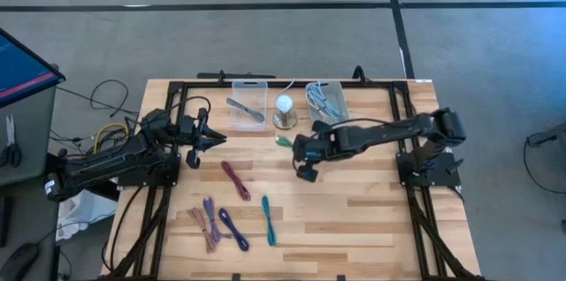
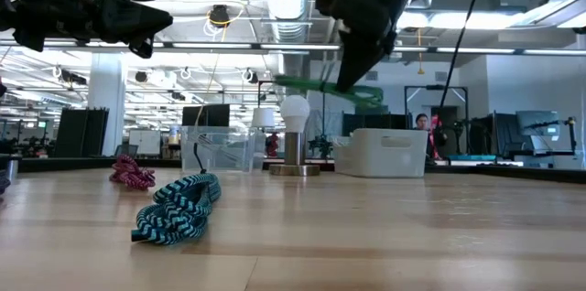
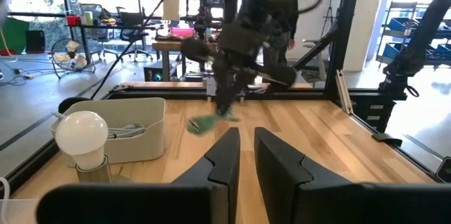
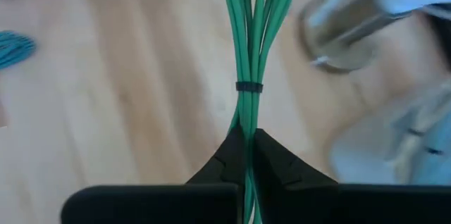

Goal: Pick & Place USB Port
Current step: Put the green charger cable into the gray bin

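Note:
A green cable bundle (image 4: 249, 48), bound by a black tie, hangs in the air with my right gripper (image 1: 302, 150) shut on it, near the table's middle. It is just in front of the bulb lamp (image 1: 284, 109). In the low view the bundle (image 2: 320, 90) juts out sideways from the gripper (image 2: 352, 64), well above the tabletop. My left gripper (image 1: 210, 137) waits at the table's left. In its wrist view the fingers (image 3: 243, 155) are nearly together with nothing between them. My right gripper pinches the green bundle between its two fingers (image 4: 225, 160), on the stretch just behind the black tie (image 4: 247, 122). The fingers slant down from the table's right and lie across the bundle. The bundle is lifted clear of the table and sticks out past the fingertips (image 1: 283, 140).
A clear bin (image 1: 248, 104) and a white bin (image 1: 327, 100) holding cables stand at the far edge on either side of the lamp. Loose bundles lie nearer: red (image 1: 234, 179), teal (image 1: 268, 221), purple (image 1: 210, 213), blue (image 1: 233, 228).

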You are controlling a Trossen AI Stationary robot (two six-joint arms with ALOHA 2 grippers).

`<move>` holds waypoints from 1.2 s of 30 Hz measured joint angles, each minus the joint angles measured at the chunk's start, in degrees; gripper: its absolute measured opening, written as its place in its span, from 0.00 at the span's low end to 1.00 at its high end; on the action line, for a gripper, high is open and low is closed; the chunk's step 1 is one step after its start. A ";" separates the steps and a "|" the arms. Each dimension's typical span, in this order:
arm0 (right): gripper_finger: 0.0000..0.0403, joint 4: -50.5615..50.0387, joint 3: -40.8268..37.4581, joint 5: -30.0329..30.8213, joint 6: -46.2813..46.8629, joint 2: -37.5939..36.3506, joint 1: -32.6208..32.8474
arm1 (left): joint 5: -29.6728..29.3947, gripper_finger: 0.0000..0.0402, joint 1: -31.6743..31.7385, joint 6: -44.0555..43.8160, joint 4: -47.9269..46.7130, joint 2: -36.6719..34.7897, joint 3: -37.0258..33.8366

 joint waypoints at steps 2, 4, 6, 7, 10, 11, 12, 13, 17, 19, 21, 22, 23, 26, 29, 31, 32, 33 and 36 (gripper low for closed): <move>0.00 -0.03 -1.53 1.12 -0.07 -2.01 -1.22 | 0.00 0.11 0.00 0.00 0.00 0.00 0.00; 0.00 -0.10 -3.28 2.53 -0.07 -4.16 -2.29 | -0.01 0.11 0.00 0.00 -0.01 0.00 0.00; 0.00 0.37 -5.37 4.19 -0.05 -6.59 -3.28 | 0.00 0.11 0.00 0.00 0.00 0.00 0.00; 0.00 0.80 -6.60 4.70 -0.05 -7.94 -3.77 | 0.00 0.11 0.00 0.00 0.00 0.00 0.00; 0.00 4.32 -10.56 4.80 -0.07 -11.99 -5.79 | -0.02 0.11 0.00 0.00 0.00 0.00 0.00; 0.00 5.59 -12.01 4.81 -0.09 -13.34 -6.57 | -0.02 0.11 0.02 0.00 0.00 0.00 0.00; 0.00 7.38 -13.31 4.80 -0.15 -14.58 -7.45 | 0.00 0.11 0.02 0.00 -0.02 0.00 0.00; 0.00 9.31 -14.93 4.80 -0.22 -15.98 -8.47 | 0.00 0.11 0.00 0.00 0.00 0.00 0.00; 0.00 16.06 -20.84 4.62 -1.37 -20.16 -12.92 | -0.02 0.11 0.02 0.02 0.00 0.00 0.00; 0.00 20.02 -23.34 4.17 -2.09 -21.27 -15.38 | -0.02 0.11 0.04 0.02 0.00 0.00 0.00; 0.00 21.81 -25.46 2.94 -2.17 -21.97 -18.23 | -0.02 0.11 0.02 0.02 0.00 0.00 0.00; 0.00 23.06 -26.34 1.73 -2.17 -22.03 -19.59 | -0.02 0.11 0.02 0.02 0.00 0.00 0.00; 0.00 24.38 -27.25 0.77 -2.17 -22.03 -21.03 | -0.01 0.11 0.01 0.02 0.00 0.00 0.00; 0.00 25.92 -29.22 -0.65 -2.17 -21.52 -24.86 | -0.02 0.11 0.04 0.03 0.00 0.00 0.00; 0.00 27.64 -31.26 -1.91 -2.13 -21.59 -28.60 | -0.02 0.11 0.07 0.02 0.00 0.00 0.00; 0.00 29.38 -32.97 -3.90 -2.08 -21.59 -30.94 | -0.02 0.11 0.06 0.19 0.00 0.00 0.00; 0.00 29.76 -33.41 -5.00 -1.74 -21.59 -32.03 | -0.02 0.11 0.07 0.20 0.00 0.00 0.00; 0.00 30.34 -33.71 -5.73 -1.70 -21.59 -33.00 | -0.02 0.11 0.06 0.20 0.00 0.00 0.00; 0.00 32.95 -34.87 -7.17 -1.69 -21.29 -35.34 | -0.02 0.11 0.07 0.20 0.00 0.00 0.00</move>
